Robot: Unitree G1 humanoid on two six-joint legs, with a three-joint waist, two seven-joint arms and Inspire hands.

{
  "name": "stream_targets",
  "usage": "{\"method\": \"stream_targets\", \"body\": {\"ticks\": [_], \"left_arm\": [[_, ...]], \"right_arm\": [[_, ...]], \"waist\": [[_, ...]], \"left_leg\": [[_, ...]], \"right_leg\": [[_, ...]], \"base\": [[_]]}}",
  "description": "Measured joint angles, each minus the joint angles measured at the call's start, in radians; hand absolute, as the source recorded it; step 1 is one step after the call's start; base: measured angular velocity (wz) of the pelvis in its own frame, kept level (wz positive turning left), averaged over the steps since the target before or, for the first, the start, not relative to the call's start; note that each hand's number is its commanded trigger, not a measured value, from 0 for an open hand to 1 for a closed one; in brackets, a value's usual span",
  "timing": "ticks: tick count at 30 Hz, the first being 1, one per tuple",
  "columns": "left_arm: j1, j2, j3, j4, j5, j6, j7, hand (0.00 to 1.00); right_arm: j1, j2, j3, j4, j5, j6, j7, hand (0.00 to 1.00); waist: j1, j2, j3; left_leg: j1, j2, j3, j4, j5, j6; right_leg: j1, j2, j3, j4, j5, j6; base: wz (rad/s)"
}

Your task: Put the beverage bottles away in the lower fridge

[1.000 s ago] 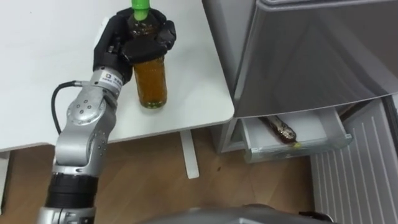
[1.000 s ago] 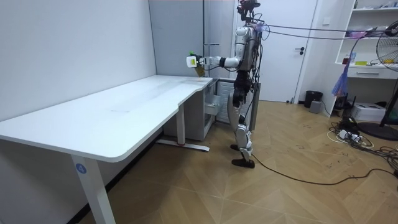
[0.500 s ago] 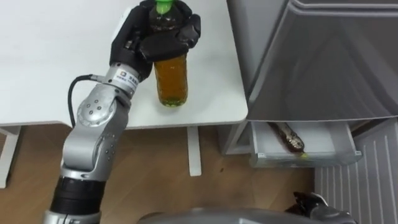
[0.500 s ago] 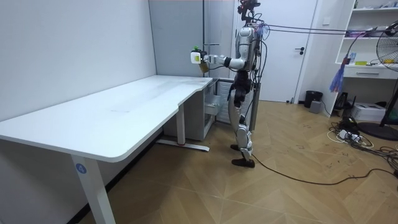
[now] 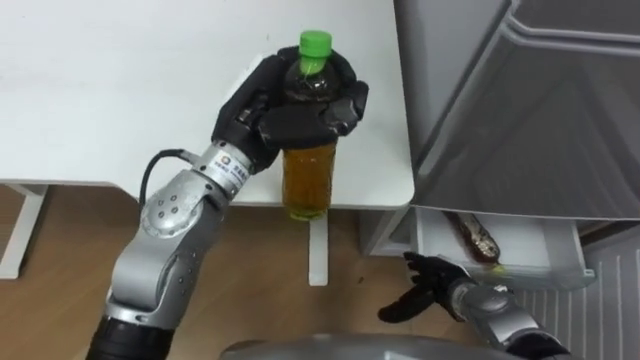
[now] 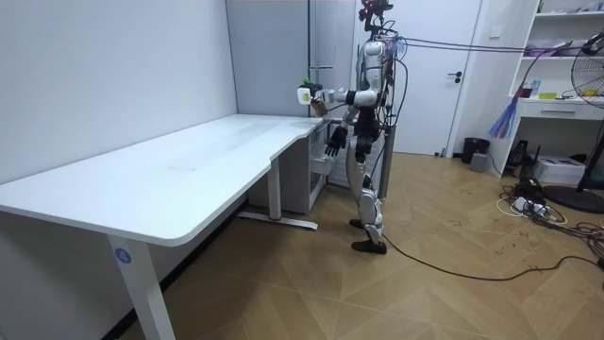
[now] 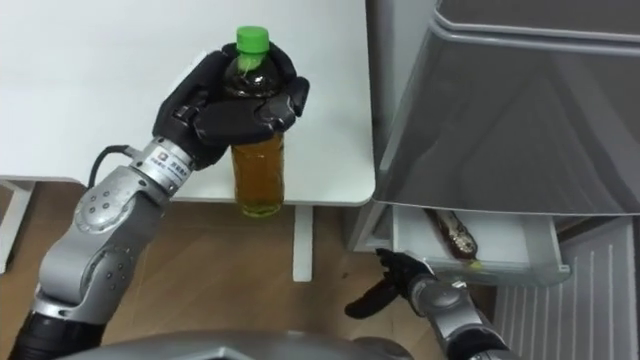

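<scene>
My left hand (image 5: 285,110) is shut on a bottle of amber tea (image 5: 309,170) with a green cap, gripping it round the neck. The bottle hangs upright in the air over the front edge of the white table (image 5: 120,90); it shows again as the bottle (image 7: 258,170) in my left hand (image 7: 235,105). Low at the right, my right hand (image 5: 432,290) reaches up with relaxed, spread fingers toward the open lower fridge drawer (image 5: 545,265). Another bottle (image 5: 475,238) lies inside that drawer. In the room view I stand by the table end and the fridge (image 6: 316,123).
The grey fridge door (image 5: 540,110) is shut above the drawer at the right. A white table leg (image 5: 318,250) stands under the table edge, over the wooden floor (image 5: 50,270).
My left hand has carried the bottle off the table toward the right, closer to the fridge. My right hand has risen into sight below the drawer.
</scene>
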Motion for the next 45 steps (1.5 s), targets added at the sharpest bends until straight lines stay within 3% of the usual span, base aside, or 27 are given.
{"method": "stream_targets", "body": {"ticks": [7, 18, 19, 23, 28, 35, 45], "left_arm": [[0.01, -0.006, -0.04, 0.011, -0.103, 0.001, -0.085, 1.0], [0.043, -0.001, -0.083, 0.04, -0.121, 0.003, -0.105, 1.0], [0.045, 0.0, -0.08, 0.051, -0.118, 0.003, -0.105, 1.0], [0.055, 0.012, -0.08, 0.097, -0.107, 0.008, -0.116, 1.0], [0.062, 0.031, -0.082, 0.134, -0.085, 0.008, -0.123, 1.0], [0.062, 0.044, -0.096, 0.136, -0.025, 0.008, -0.123, 1.0], [0.078, 0.06, -0.104, 0.155, 0.027, 0.007, -0.123, 1.0]], "right_arm": [[0.004, 0.001, 0.031, -0.13, 0.0, 0.003, 0.094, 0.0], [0.007, -0.011, 0.106, -0.274, 0.012, 0.072, 0.25, 0.0], [0.015, -0.016, 0.111, -0.324, 0.014, 0.079, 0.27, 0.0], [0.024, -0.016, 0.102, -0.419, 0.017, 0.081, 0.364, 0.0], [0.035, -0.023, 0.102, -0.438, 0.017, 0.089, 0.455, 0.0], [0.047, -0.07, 0.124, -0.447, 0.092, 0.09, 0.524, 0.0], [0.092, -0.074, 0.128, -0.515, 0.19, 0.111, 0.652, 0.0]], "waist": [[-0.013, -0.003, 0.0038], [0.011, -0.005, 0.0072], [0.014, -0.009, 0.0094], [0.014, -0.021, 0.0035], [0.011, -0.02, 0.0036], [0.014, -0.018, 0.0027], [0.011, -0.024, 0.0034]], "left_leg": [[-0.013, -0.004, 0.001, 0.017, 0.0, 0.0], [-0.033, -0.005, 0.008, 0.033, 0.0, 0.0], [-0.036, -0.005, 0.011, 0.033, 0.0, 0.0], [-0.038, -0.007, 0.007, 0.033, 0.0, 0.0], [-0.041, -0.007, 0.001, 0.036, 0.0, 0.0], [-0.063, -0.006, 0.007, 0.049, 0.0, 0.0], [-0.078, -0.008, 0.004, 0.049, 0.0, 0.0]], "right_leg": [[-0.002, -0.005, 0.001, 0.005, 0.0, 0.001], [-0.033, -0.007, -0.002, 0.039, 0.0, 0.0], [-0.034, -0.007, 0.001, 0.039, -0.001, 0.0], [-0.032, -0.008, 0.001, 0.036, 0.0, 0.002], [-0.033, -0.008, -0.001, 0.039, 0.0, 0.002], [-0.053, -0.009, -0.003, 0.046, 0.0, 0.001], [-0.071, -0.016, -0.01, 0.06, -0.001, 0.0]], "base": [[0.0], [0.01], [0.0], [0.01], [0.01], [0.0], [0.0]]}}
